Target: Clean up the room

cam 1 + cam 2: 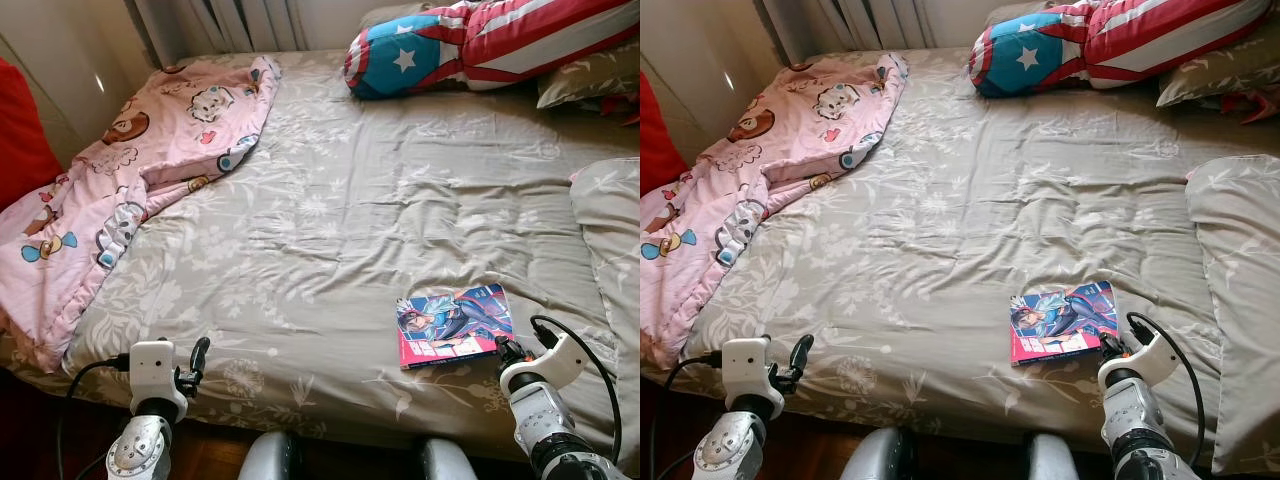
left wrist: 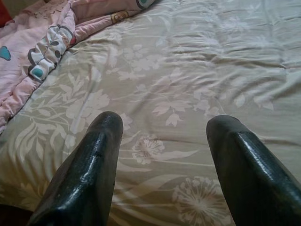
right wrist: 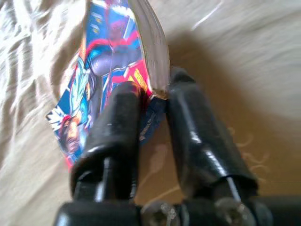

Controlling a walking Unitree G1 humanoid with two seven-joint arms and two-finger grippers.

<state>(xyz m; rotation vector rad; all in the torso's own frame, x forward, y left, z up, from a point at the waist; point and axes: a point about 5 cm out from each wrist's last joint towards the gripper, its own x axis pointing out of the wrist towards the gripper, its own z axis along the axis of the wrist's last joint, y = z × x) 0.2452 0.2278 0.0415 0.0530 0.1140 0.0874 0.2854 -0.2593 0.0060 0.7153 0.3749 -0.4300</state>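
A comic book (image 1: 455, 322) with a colourful cover lies on the grey floral bed sheet (image 1: 350, 200), near the bed's front edge on the right. My right gripper (image 1: 505, 350) is at the book's near right corner. In the right wrist view the two black fingers (image 3: 117, 127) are shut on that corner of the comic book (image 3: 108, 56), and its pages curve upward. My left gripper (image 1: 198, 358) hovers over the front left edge of the bed. It is open, and its fingers (image 2: 94, 160) have only sheet between them.
A pink cartoon blanket (image 1: 130, 180) is bunched along the bed's left side. A stars-and-stripes pillow (image 1: 480, 45) lies at the head, and a grey floral pillow (image 1: 610, 230) along the right edge. A red object (image 1: 20, 130) stands at the far left.
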